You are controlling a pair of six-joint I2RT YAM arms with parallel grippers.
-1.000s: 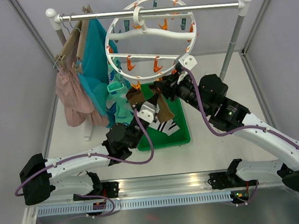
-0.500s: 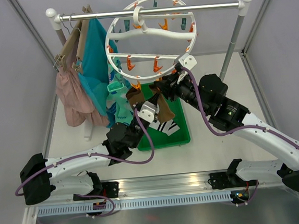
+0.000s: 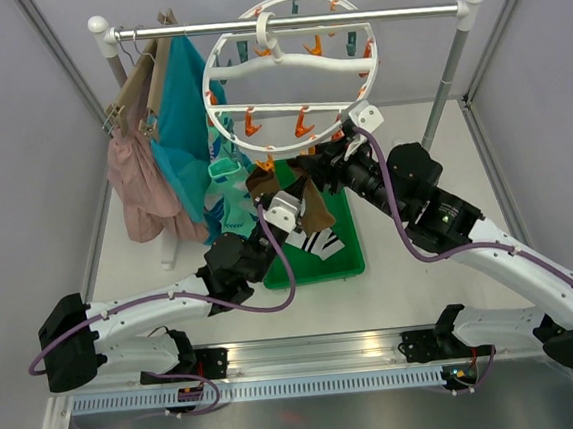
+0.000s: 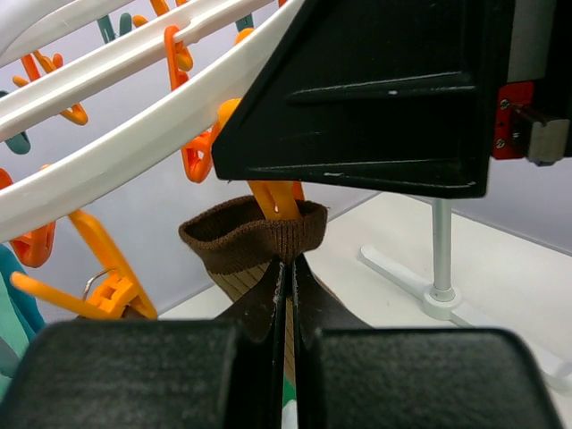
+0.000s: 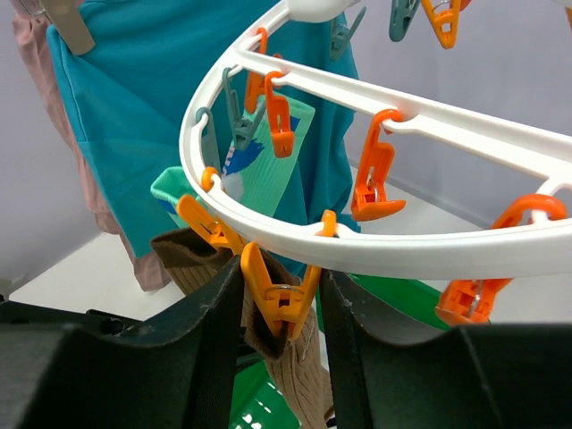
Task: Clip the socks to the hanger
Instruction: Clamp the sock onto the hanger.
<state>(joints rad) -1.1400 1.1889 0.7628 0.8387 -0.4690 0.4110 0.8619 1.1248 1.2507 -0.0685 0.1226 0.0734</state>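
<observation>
The white ring hanger (image 3: pixel 289 74) hangs by its hook from the rail. The brown sock (image 3: pixel 313 212) hangs at its near lower rim. My left gripper (image 3: pixel 271 196) is shut on the sock's cuff (image 4: pixel 250 237), just below an orange clip (image 4: pixel 275 198); its closed fingertips (image 4: pixel 268 295) pinch the fabric. My right gripper (image 3: pixel 308 162) is open, its fingers (image 5: pixel 201 349) astride that orange clip (image 5: pixel 279 299), which bites the brown cuff (image 5: pixel 183 250). A mint patterned sock (image 3: pixel 227 195) hangs clipped at the ring's left. A white sock with dark stripes (image 3: pixel 319 240) lies in the tray.
A green tray (image 3: pixel 344 245) lies under the hanger. A teal garment (image 3: pixel 183 123) and a pink garment (image 3: pixel 138 182) hang on tan hangers at the rail's left. The rail's right post (image 3: pixel 450 70) stands behind my right arm. Other orange and teal clips (image 5: pixel 375 183) dangle from the ring.
My right gripper and wrist have shifted slightly up and to the right at the ring's rim. My left gripper still holds the brown cuff in the same place.
</observation>
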